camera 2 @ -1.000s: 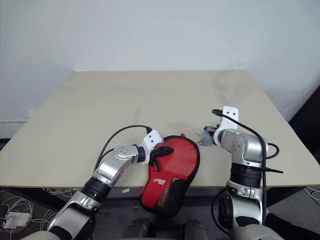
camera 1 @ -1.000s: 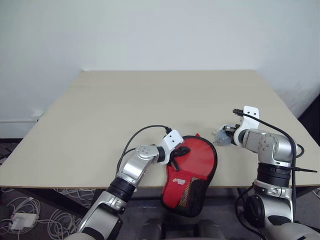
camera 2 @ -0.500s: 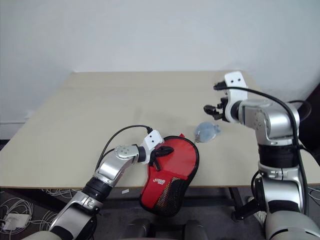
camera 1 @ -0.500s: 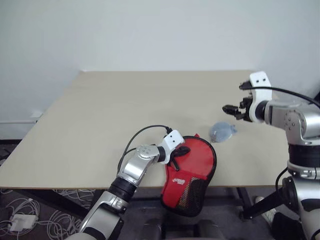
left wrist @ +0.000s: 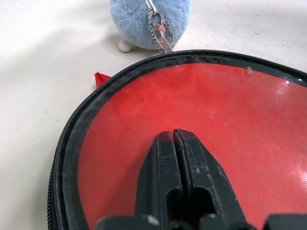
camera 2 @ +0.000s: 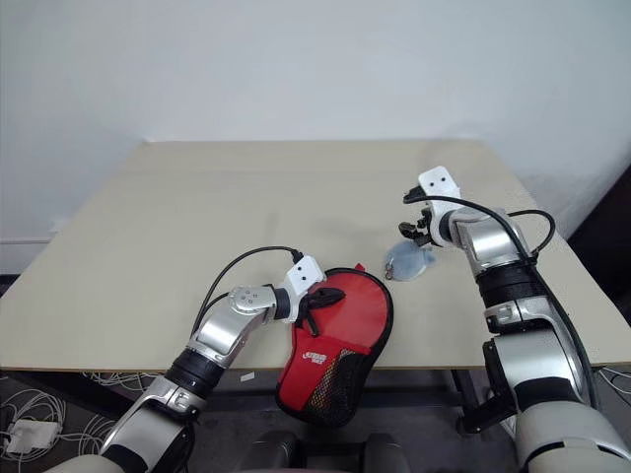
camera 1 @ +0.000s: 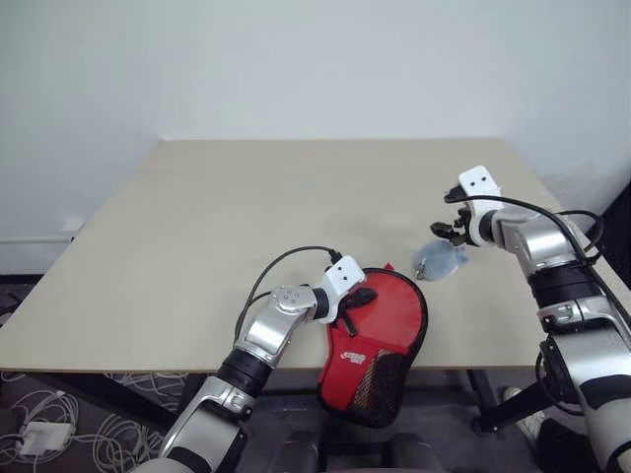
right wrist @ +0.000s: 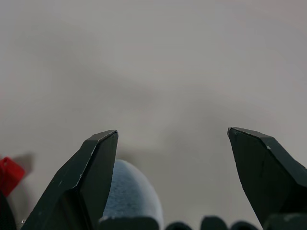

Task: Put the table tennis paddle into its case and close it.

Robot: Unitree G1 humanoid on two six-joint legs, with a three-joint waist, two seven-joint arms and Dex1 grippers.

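Observation:
The case (camera 1: 380, 330) is a red pouch with a black zipper rim. It lies at the table's front edge, and its black mesh end with the white logo hangs over that edge. My left gripper (camera 1: 359, 299) is shut, its fingertips (left wrist: 173, 136) resting on the case's round red face (left wrist: 230, 134). The table tennis paddle is hidden. My right gripper (camera 1: 450, 229) hangs open just above and behind a small pale blue-grey wad (camera 1: 439, 261), with nothing between its fingers (right wrist: 103, 158). The wad (left wrist: 144, 19), which carries a metal clasp, sits just past the case's rim.
The beige table (camera 1: 246, 197) stretches wide to the left and back, up to a white wall. Cables and a power adapter (camera 1: 39, 434) lie on the floor at the left, below the table's front edge.
The right gripper opened and let go of the wad, then rose and swung back. It now hovers lower, close over the wad. The left gripper and case have not moved.

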